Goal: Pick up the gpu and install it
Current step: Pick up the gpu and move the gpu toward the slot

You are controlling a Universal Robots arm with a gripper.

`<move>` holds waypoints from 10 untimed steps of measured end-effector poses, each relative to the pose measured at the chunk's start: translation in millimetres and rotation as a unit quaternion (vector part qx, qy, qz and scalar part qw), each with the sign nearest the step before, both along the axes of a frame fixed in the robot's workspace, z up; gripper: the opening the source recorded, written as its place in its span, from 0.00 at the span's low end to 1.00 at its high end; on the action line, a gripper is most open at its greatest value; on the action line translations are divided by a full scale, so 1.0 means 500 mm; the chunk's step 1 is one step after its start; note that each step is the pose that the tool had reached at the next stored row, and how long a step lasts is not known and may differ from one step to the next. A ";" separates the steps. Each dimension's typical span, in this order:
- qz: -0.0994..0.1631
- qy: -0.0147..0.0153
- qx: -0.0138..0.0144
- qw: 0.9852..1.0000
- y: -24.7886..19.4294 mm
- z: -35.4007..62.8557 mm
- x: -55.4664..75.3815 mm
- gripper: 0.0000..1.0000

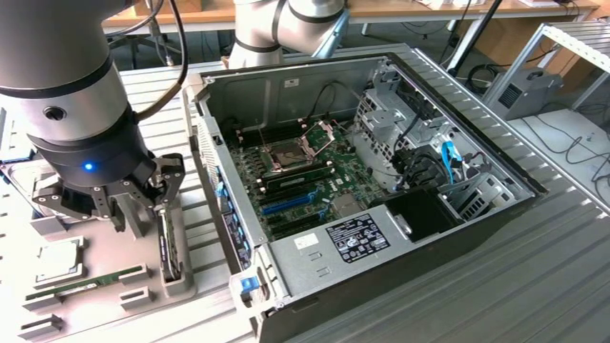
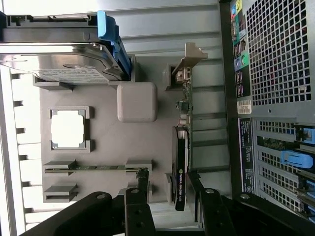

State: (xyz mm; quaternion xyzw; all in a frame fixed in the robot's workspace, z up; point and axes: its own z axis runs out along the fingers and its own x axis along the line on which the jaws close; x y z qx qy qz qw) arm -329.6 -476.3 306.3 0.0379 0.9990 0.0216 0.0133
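The gpu [image 1: 170, 246] stands on edge in a slot of the grey parts holder [image 1: 105, 300], at the exterior view's left. In the wrist view the gpu [image 2: 180, 164] shows as a thin dark card with a green board, its silver end bracket [image 2: 190, 59] at the far end. My gripper [image 1: 148, 218] hangs just above the card with its jaws partly open. From the wrist, the black fingers [image 2: 143, 184] straddle the card's near end without touching it, and my gripper [image 2: 168, 189] holds nothing. The open computer case [image 1: 496, 214] lies beside the holder, its motherboard with a blue slot [image 1: 286, 204] exposed.
The grey holder [image 2: 113, 142] also carries a silver hard drive [image 2: 64, 59] in a blue-clipped bracket, a CPU [image 2: 69, 129] and a thin RAM stick [image 2: 98, 167]. The case's rear panel [image 2: 275, 54] stands close alongside the card. A second robot arm base [image 1: 276, 28] is behind the case.
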 end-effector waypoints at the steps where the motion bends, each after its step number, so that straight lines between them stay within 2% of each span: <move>1: 0.000 0.000 0.000 1.000 0.0000 -0.001 -0.001 0.44; 10: 0.000 0.000 0.000 1.000 0.0001 -0.011 -0.002 0.44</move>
